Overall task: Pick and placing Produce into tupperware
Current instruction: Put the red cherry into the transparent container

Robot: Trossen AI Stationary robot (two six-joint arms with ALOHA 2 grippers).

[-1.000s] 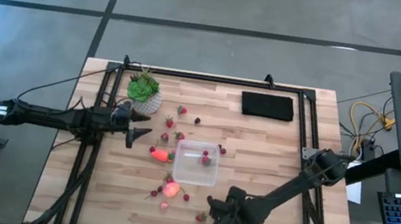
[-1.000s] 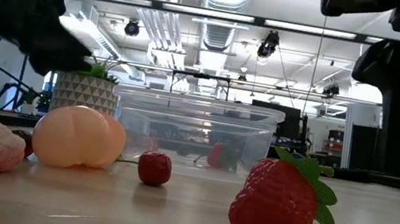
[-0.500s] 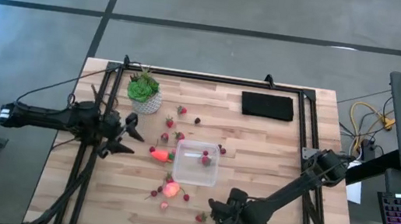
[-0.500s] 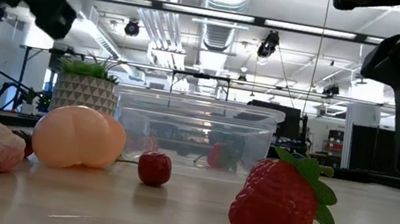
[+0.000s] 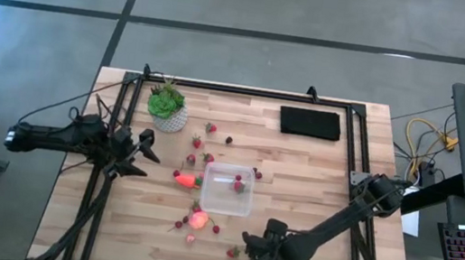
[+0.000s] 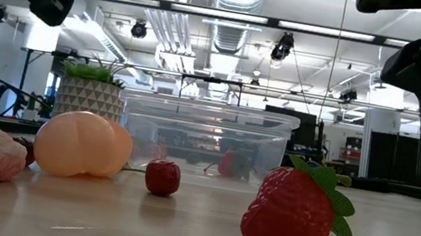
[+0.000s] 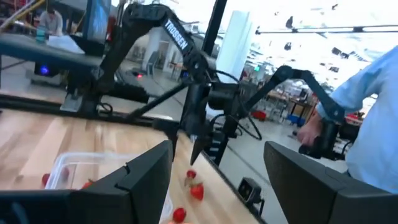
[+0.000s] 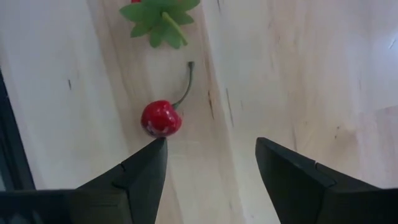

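The clear square tupperware (image 5: 227,189) stands mid-table with a red berry (image 5: 238,185) inside. Produce lies around it: an orange carrot piece (image 5: 185,178), a pink-red round fruit (image 5: 198,219) and several small red berries. My right gripper (image 8: 210,143) hangs open near the front edge, pointing steeply down over bare wood. A red cherry (image 8: 161,118) on a stem lies just off one fingertip, with a strawberry's green leaves (image 8: 160,15) farther along. My left gripper (image 5: 142,148) is open and holds nothing, pointing level above the table's left side.
A green plant in a pale pot (image 5: 167,107) stands at the far left, and a black pad (image 5: 310,123) lies at the far right. Black frame rails (image 5: 350,147) run along the table's sides. A person in a light blue shirt (image 7: 373,93) stands beyond the table.
My left gripper has drawn back toward the table's left edge, away from the carrot piece. It has risen and tipped up from a downward slant to level, and its fingers have stayed open.
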